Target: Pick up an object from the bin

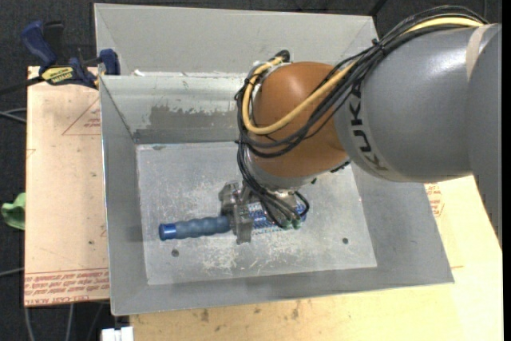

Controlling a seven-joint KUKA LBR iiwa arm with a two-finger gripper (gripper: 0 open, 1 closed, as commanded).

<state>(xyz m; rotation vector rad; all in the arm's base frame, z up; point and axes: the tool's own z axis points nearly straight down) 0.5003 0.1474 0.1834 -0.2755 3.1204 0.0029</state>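
your gripper point(243, 221) sits low on the floor of the bin point(120, 172), at the middle of a blue-handled tool point(194, 229). the tool lies around the middle of the floor, handle pointing left. you cannot tell whether the gripper is wide, narrow or holding it.

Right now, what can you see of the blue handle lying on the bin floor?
The blue handle is a slim, rounded stick, matte like rubber or plastic. It lies flat on the grey floor of the bin, toward the view's lower edge, running left to right, with its rounded free end pointing left. Its right end disappears under the gripper, and the tool's blue bristly part shows beyond. Nothing else visibly touches it.
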